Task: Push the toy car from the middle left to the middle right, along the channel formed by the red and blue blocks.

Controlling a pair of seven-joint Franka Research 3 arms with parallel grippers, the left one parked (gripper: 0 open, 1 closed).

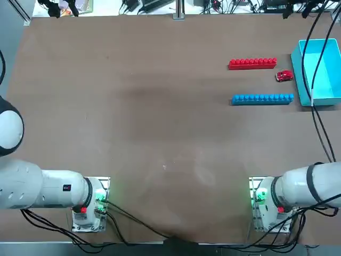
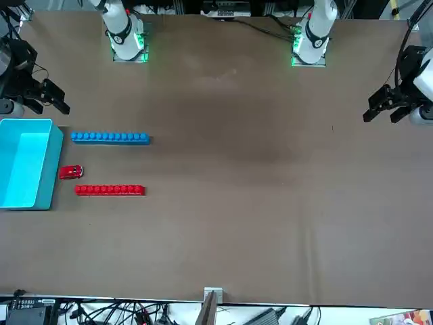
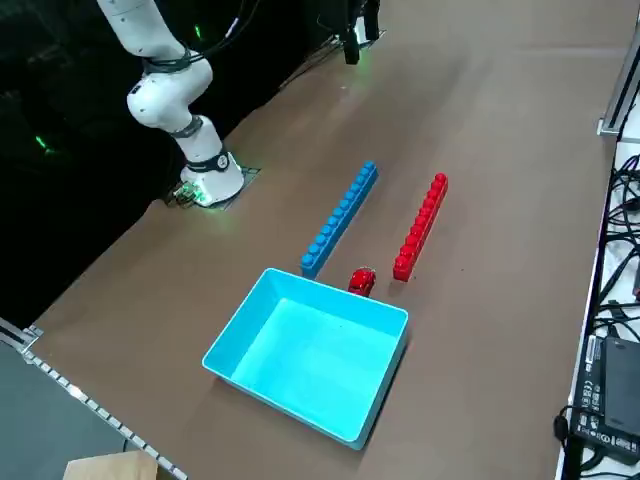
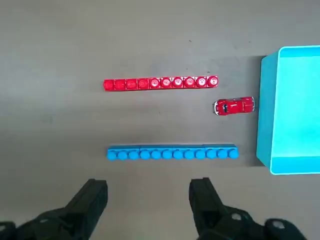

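Beside the glossy blue tray [image 4: 296, 110]: smooth red toy car [image 4: 234, 106] | right hand [image 4: 148, 207] above table [image 4: 165, 125], fingers spread (grasping nothing)

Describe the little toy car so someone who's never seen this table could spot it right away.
Find the light-blue open box. Just beside it, past the ends of two parallel studded bars, one red and one blue, sits the toy car: red too, but far shorter, with wheels and no studs.

The right gripper [image 4: 148, 195] is matt black, its fingers blocky and blunt-tipped, round pale screws set behind one fingertip. Farther back from the fingers, the white rounded arm [image 1: 314, 184] wears dark joint bands and black cables [image 1: 303, 209].
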